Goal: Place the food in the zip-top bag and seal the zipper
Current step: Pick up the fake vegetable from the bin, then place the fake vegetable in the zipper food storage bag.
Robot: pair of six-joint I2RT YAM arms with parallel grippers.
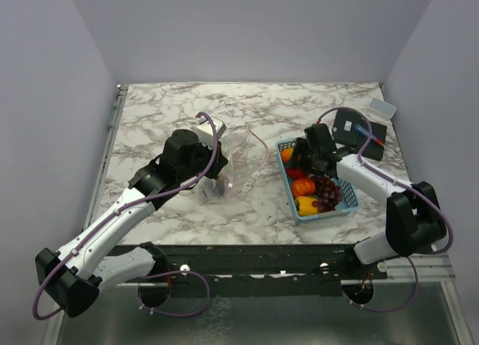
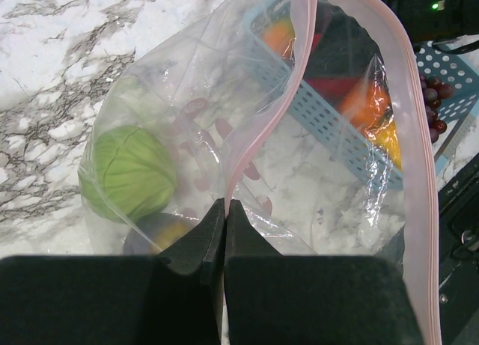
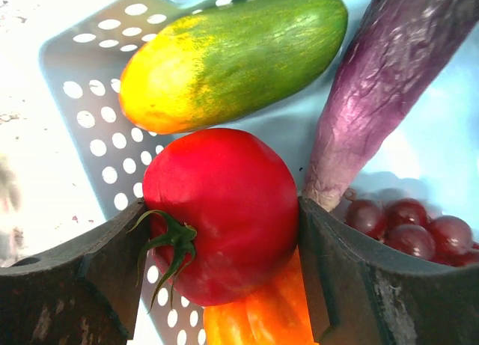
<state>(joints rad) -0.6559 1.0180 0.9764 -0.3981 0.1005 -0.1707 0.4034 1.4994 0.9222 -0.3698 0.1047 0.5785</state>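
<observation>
Red tomato (image 3: 224,203) in basket (image 3: 97,83) sits clamped between right gripper (image 3: 221,218) fingers (image 3: 112,263); left gripper (image 2: 226,210), fingers pressed together, pinches bag (image 2: 314,173) rim.

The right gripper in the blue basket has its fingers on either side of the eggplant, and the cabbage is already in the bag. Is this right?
Not the eggplant: the right gripper flanks the red tomato with its fingers, as the right wrist view shows. The basket and the cabbage in the bag are right.
</observation>
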